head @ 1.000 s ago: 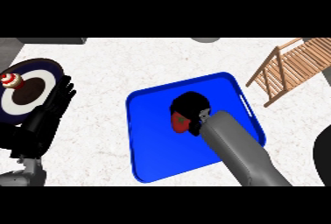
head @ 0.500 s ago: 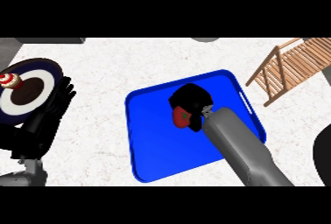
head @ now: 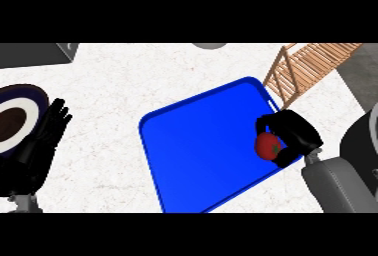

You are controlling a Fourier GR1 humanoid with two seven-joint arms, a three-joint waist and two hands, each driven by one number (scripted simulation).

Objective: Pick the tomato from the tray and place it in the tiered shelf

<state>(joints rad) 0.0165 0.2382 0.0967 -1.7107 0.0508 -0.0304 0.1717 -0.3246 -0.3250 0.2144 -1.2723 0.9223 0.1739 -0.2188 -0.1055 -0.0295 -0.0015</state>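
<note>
The right hand [head: 291, 131] is seen curled round the tomato [head: 266, 145], the black fingers wrapped over its top and far side while its red face is left showing toward the tray's middle. The grasp is judged done. The tomato is held at the right rim of the blue tray [head: 199, 145]; whether it is lifted clear of the rim cannot be told. The carry to the wooden tiered shelf [head: 303, 67], which stands just beyond the tray's far right corner, and the release there are judged still to be done. The grey forearm is brought in from the lower right. The left hand [head: 46, 131] is rested open at the left edge, fingers up, beside a plate [head: 18, 92].
</note>
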